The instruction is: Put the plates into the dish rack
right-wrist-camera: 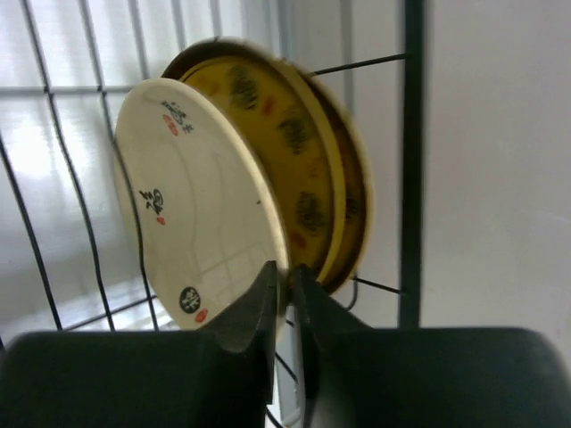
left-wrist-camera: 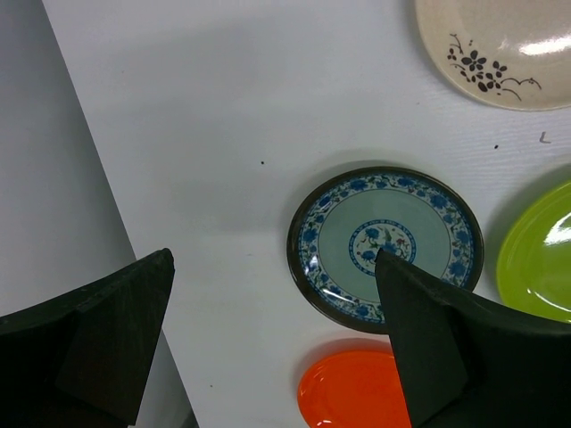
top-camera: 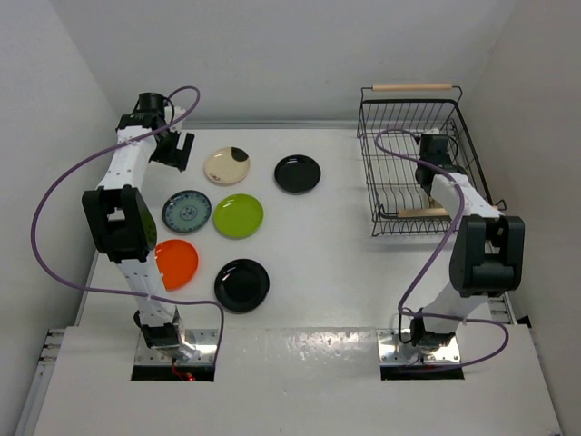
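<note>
Several plates lie flat on the table: a cream one with a dark patch [top-camera: 227, 166], a black one [top-camera: 298, 173], a blue-grey patterned one [top-camera: 187, 211], a lime green one [top-camera: 238, 216], an orange one [top-camera: 175, 263] and a second black one [top-camera: 241, 285]. My left gripper [top-camera: 172, 150] hangs open and empty above the table; its wrist view shows the gripper [left-wrist-camera: 274, 259] over the left rim of the blue-grey plate [left-wrist-camera: 357, 214]. My right gripper [right-wrist-camera: 285, 281] reaches into the dish rack [top-camera: 410, 107] and is shut on the rim of a cream plate [right-wrist-camera: 196, 214], which stands on edge against two mustard plates [right-wrist-camera: 308, 152].
White walls close in on the left and right. The rack stands at the back right against the wall, one wooden handle [top-camera: 411, 87] at its far end. In the left wrist view the orange plate [left-wrist-camera: 352, 392], the lime green plate [left-wrist-camera: 544, 259] and the cream plate [left-wrist-camera: 500, 45] surround the blue-grey one.
</note>
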